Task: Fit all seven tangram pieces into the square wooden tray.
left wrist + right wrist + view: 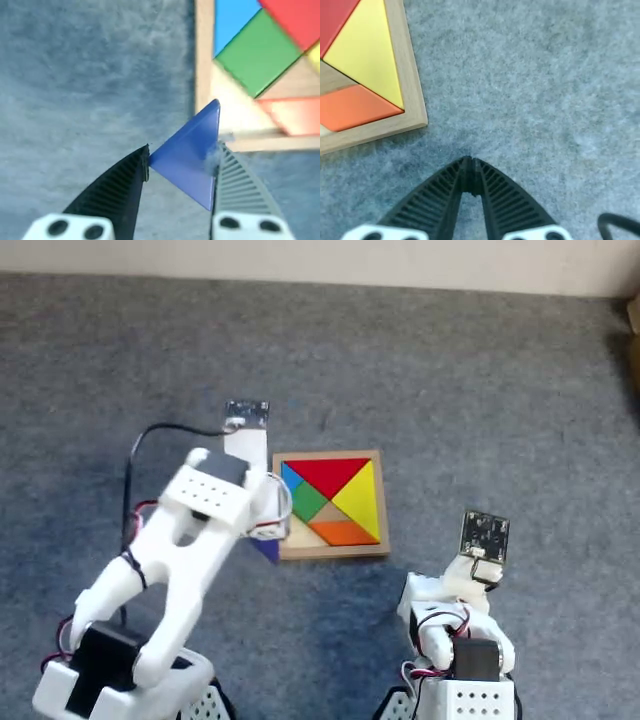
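– Beside the near left corner of the tray (330, 553), what did the left gripper (183, 149) have?

– 1 blue triangle (192, 160), flat-faced and sharp-cornered, with a smooth matte finish. It was clamped between 2 ribbed fingers (122, 182), 1 black and 1 pale. From the left wrist, 1 of its corners reached over the tray's wooden rim.

– Was it resting on anything?

– I could not tell.

– And the tray itself?

– Square, pale wood with a raised rim, lying on the grey carpet (450, 390) between the 2 arms. It held 5 coloured pieces: a red triangle (328, 476), a yellow triangle (358, 502), a green square (308, 502), a blue piece (291, 478) at the far left corner, and an orange piece (343, 532) along the near rim. Bare wood (230, 110) showed inside the near left corner, and a smaller bare patch lay between green, yellow and orange.

– Any writing?

– Marks on the small circuit board (485, 533) above the right arm were too small to read.

– The right gripper (470, 162)?

– Its 2 black ribbed fingers met tip to tip over the fuzzy carpet, near the tray's near right corner but apart from it.
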